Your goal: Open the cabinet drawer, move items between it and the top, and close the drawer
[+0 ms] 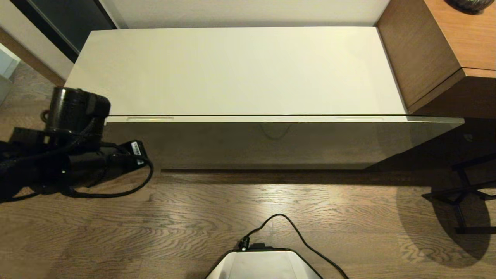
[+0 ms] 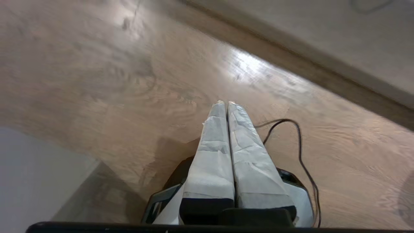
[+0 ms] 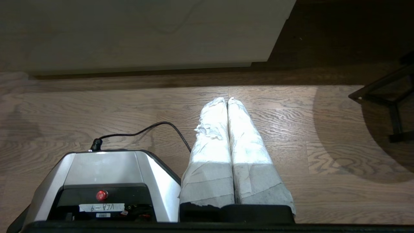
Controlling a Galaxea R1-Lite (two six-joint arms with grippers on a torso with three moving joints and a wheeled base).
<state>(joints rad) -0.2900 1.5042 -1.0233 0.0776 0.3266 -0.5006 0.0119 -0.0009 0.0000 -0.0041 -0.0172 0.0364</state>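
Observation:
The cream-white cabinet top lies bare in the head view. Below its front edge the wide beige-grey drawer sits closed, with an oval slot near the left of its rim and another near the right. No white packet shows in any view. My left arm hangs low at the cabinet's left front corner. Its gripper is shut on nothing, its taped fingers pressed together above the wooden floor. My right gripper is also shut and empty, pointing at the floor in front of the cabinet; it is out of the head view.
Brown wooden furniture abuts the cabinet's right end. A dark metal stand is on the floor at the right. The robot's base with a black cable sits in front, on the wooden floor.

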